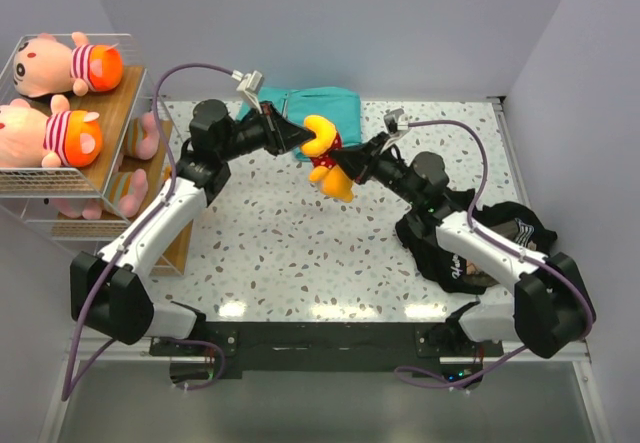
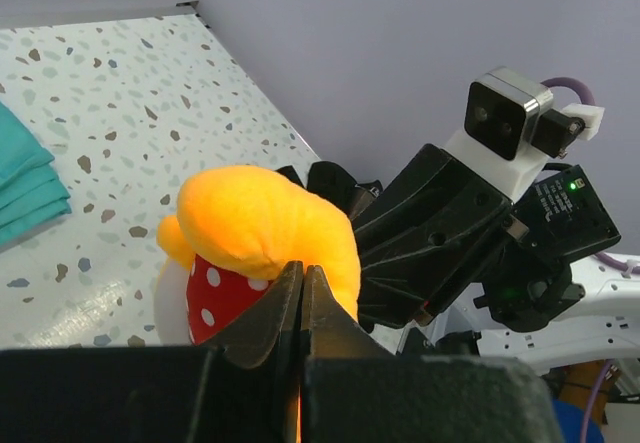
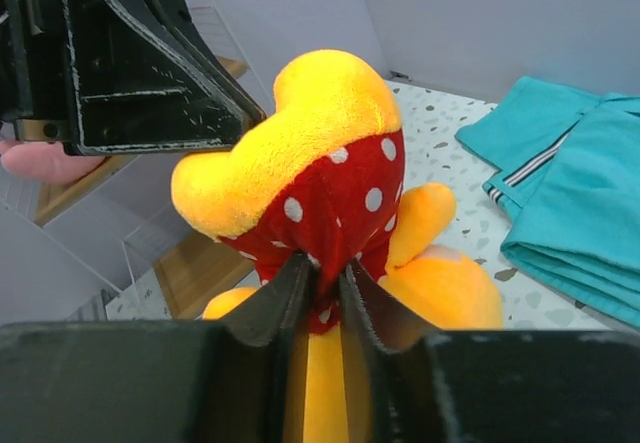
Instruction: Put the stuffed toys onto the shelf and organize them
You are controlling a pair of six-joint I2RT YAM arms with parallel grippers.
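A white speckled tabletop (image 1: 300,253) carries at its left edge a tiered shelf of light wood boards and white wire mesh (image 1: 118,123). Pink plush dolls in striped shirts (image 1: 60,63) lie on the shelf's upper tiers. A folded teal cloth (image 1: 335,108) lies at the far side, and a black garment (image 1: 430,253) lies under the right arm. Over the tabletop's far middle hangs an orange plush doll in a red dotted dress (image 1: 328,158). The left tool (image 2: 303,273) is pinched together on its head, and the right tool (image 3: 325,268) is clamped on the dress.
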